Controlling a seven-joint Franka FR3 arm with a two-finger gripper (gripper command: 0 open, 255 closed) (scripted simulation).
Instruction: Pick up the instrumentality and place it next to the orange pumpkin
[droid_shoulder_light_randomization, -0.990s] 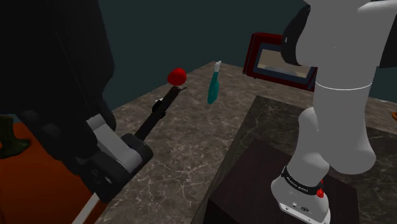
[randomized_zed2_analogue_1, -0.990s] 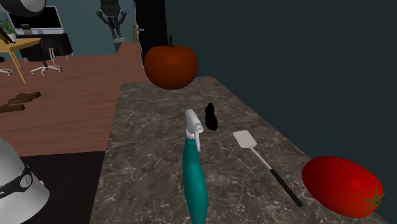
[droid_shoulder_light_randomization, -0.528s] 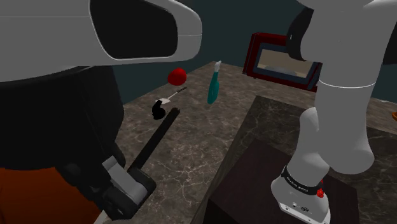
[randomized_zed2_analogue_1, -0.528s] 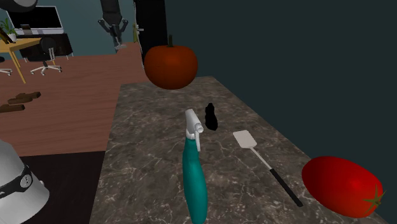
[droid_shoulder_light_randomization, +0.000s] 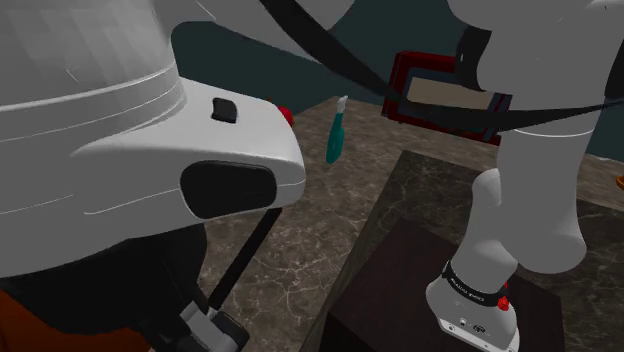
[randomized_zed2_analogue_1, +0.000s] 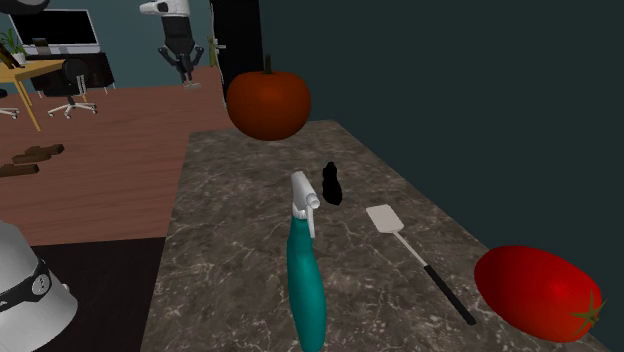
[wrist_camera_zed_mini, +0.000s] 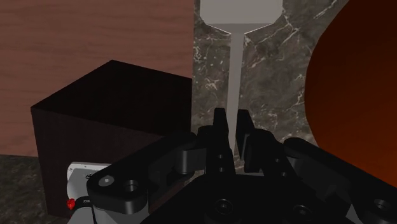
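A red tomato (randomized_zed2_analogue_1: 538, 292) lies at the bench's (randomized_zed2_analogue_1: 225, 275) near right corner in the second exterior view. Just beside it, the spatula (randomized_zed2_analogue_1: 411, 247) lies flat along the right edge, with its black handle toward the tomato and its pale head toward the far end. A teal spray bottle (randomized_zed2_analogue_1: 303, 275) stands mid-bench, apart from the spatula. Farther on sits a small black object (randomized_zed2_analogue_1: 332, 184), and the orange pumpkin (randomized_zed2_analogue_1: 267, 102) rests at the far end. Near it the end effector (randomized_zed2_analogue_1: 186, 72) hangs above the bench, its fingers (wrist_camera_zed_mini: 220, 130) a narrow gap apart, gripping nothing.
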